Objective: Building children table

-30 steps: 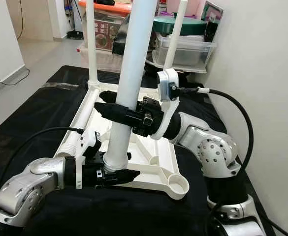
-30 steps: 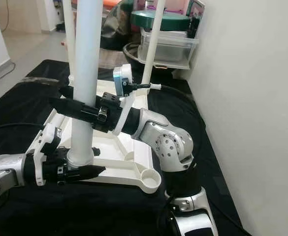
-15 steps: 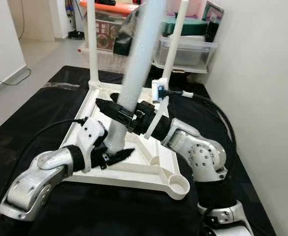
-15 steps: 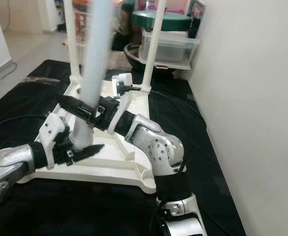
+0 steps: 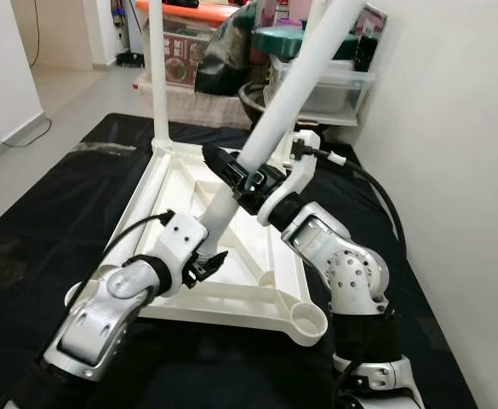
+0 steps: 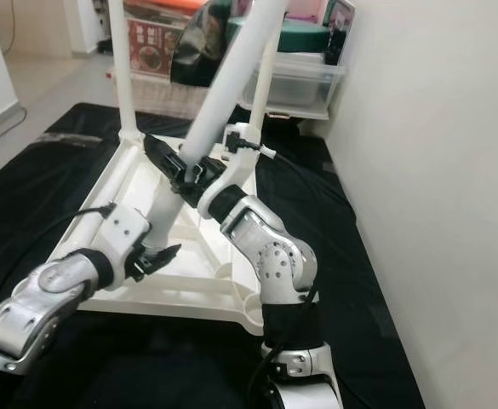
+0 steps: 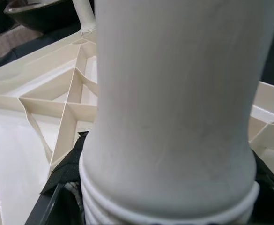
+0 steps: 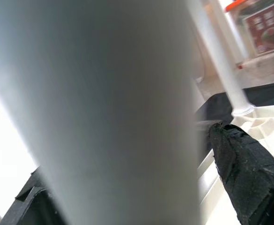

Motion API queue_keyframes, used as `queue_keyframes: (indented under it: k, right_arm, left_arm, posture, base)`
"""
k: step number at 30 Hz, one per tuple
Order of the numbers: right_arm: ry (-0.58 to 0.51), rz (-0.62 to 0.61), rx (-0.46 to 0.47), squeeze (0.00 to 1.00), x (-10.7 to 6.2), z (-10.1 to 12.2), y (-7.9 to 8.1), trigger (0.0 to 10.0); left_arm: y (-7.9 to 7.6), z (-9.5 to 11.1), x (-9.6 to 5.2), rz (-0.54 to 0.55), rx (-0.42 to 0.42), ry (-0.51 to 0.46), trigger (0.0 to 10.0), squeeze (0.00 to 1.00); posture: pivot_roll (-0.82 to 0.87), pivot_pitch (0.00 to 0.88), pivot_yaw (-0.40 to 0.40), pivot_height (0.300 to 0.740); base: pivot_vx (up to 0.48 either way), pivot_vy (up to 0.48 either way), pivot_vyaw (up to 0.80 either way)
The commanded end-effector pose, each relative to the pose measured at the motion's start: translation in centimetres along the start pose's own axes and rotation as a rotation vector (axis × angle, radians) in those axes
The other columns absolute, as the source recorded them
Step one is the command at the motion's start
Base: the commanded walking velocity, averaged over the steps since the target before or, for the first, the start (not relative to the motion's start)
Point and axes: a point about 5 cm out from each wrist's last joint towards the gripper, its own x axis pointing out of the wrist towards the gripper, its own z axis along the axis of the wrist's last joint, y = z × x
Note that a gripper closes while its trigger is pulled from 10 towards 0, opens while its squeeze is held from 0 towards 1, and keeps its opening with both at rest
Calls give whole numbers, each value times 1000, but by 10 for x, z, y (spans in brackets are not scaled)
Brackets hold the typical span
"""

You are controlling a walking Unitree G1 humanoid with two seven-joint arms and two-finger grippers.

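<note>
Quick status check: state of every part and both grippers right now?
Held leg: tilted, lower end at tabletop, not seated.
Tabletop: upside down on black cloth.
Far-left leg: upright, fitted.
Left gripper: shut on held leg's base.
Right gripper: shut on held leg, midway.

Head eyes look down; wrist cameras sit close against the leg.

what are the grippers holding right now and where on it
Both hold the same tilted white table leg. The left gripper clamps its lower threaded end, just above the upturned tabletop; the right gripper grips the shaft higher up.
</note>
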Motion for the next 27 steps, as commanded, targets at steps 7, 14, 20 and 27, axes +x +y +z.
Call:
queue_keyframes:
  k: [7, 14, 20, 27]
  right_arm:
    - [43, -14, 139, 0, 3, -34, 10, 0]
    - [52, -85, 150, 0, 0, -40, 3, 0]
    - [28, -144, 154, 0, 0, -39, -4, 0]
    - [-11, -175, 157, 0, 1, -34, -6, 0]
  left_arm:
    - [-14, 12, 18, -13, 84, -36, 10000, 0]
    - [-16, 14, 22, -7, 109, -41, 10000, 0]
    - [-20, 12, 22, -7, 122, -40, 10000, 0]
    - [-26, 15, 19, -43, 131, -91, 10000, 1000]
  posture:
    - [75, 0, -111, 740]
    - [72, 0, -107, 740]
    - [77, 0, -109, 740]
    - [80, 0, -112, 740]
  base:
    - [0, 0, 0]
    - [0, 0, 0]
    - [0, 0, 0]
    - [0, 0, 0]
